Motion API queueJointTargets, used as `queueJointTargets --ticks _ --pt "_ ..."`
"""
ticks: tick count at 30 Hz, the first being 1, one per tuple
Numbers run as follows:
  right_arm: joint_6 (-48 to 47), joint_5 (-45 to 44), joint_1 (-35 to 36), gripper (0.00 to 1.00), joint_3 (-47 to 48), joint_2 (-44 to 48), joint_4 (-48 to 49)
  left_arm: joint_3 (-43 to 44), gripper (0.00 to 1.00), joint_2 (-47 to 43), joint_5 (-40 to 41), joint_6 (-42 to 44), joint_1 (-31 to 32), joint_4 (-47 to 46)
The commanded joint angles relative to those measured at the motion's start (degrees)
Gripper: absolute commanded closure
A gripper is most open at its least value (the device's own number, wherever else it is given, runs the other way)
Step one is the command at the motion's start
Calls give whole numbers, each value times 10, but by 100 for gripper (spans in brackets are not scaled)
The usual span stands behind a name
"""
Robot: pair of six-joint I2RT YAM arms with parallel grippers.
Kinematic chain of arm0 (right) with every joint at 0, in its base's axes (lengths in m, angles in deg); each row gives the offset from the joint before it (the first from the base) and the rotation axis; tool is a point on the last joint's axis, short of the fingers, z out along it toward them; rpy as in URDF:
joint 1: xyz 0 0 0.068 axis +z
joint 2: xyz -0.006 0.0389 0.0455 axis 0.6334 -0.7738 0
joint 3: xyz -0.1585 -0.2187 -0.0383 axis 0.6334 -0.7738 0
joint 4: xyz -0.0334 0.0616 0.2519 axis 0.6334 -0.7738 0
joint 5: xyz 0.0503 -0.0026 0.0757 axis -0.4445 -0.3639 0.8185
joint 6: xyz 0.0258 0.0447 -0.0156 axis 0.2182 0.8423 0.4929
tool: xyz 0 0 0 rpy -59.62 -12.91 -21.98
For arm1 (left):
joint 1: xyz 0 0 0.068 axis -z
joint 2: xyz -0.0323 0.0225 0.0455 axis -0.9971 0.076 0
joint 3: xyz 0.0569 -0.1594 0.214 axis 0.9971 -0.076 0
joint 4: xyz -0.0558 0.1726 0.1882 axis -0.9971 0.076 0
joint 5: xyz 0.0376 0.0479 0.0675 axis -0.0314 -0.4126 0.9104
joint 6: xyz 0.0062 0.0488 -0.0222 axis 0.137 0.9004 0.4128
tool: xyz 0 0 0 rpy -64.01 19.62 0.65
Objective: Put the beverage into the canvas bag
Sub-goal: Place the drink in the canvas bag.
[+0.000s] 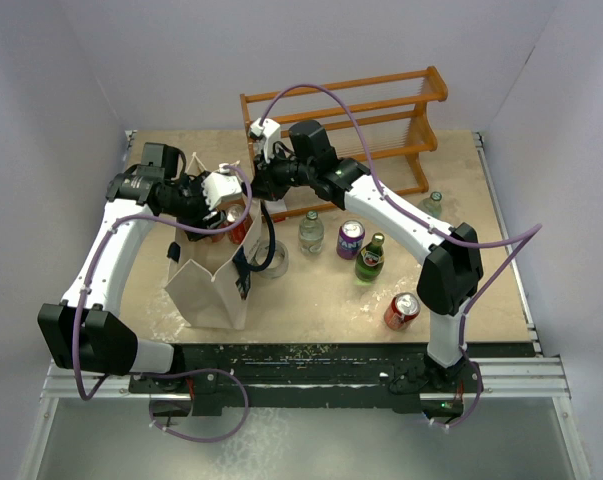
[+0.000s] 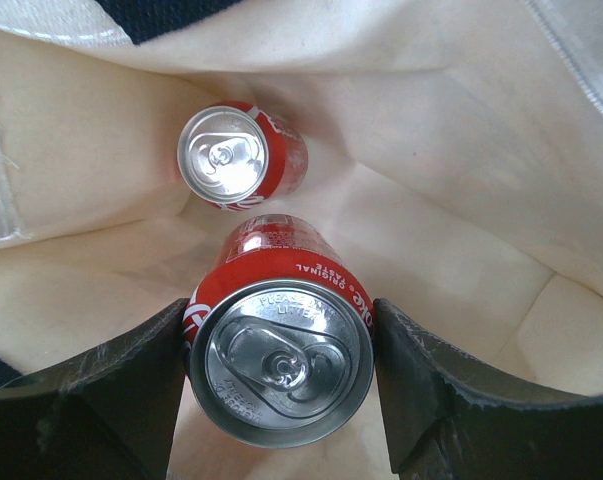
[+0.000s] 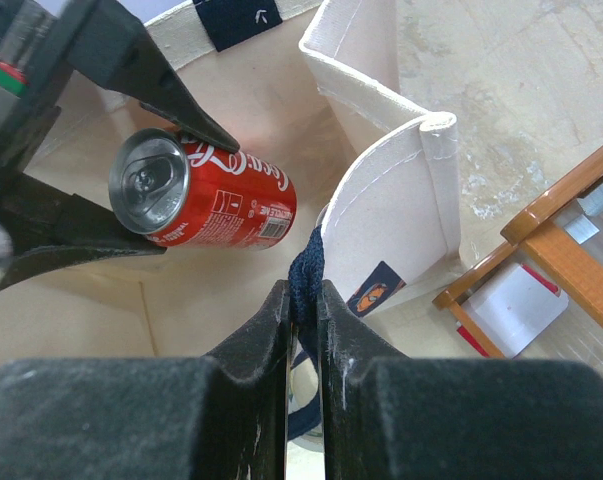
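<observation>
l gripper grips red metal soda can inside cream canvas bag. r gripper is clenched on what looks like its navy strap.

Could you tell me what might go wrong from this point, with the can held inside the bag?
1. The left gripper holds the red can above the bag floor, close to a second can standing there. If released now, it may strike or topple that one.
2. The right gripper pinches only the navy strap. A slip could let the canvas bag sag onto the left gripper.
</observation>
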Motion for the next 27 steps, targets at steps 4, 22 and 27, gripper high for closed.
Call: queueJointTargets --ticks 4,22,27 --pt "-14 -5 1 94 3 34 -10 15 100 13 24 21 0 -31" --pt "-28 -21 1 98 -19 47 -10 -80 100 26 60 -41 -2 -200" --pt "-33 -27 1 99 -24 50 -11 -95 100 26 63 -39 -5 -233"
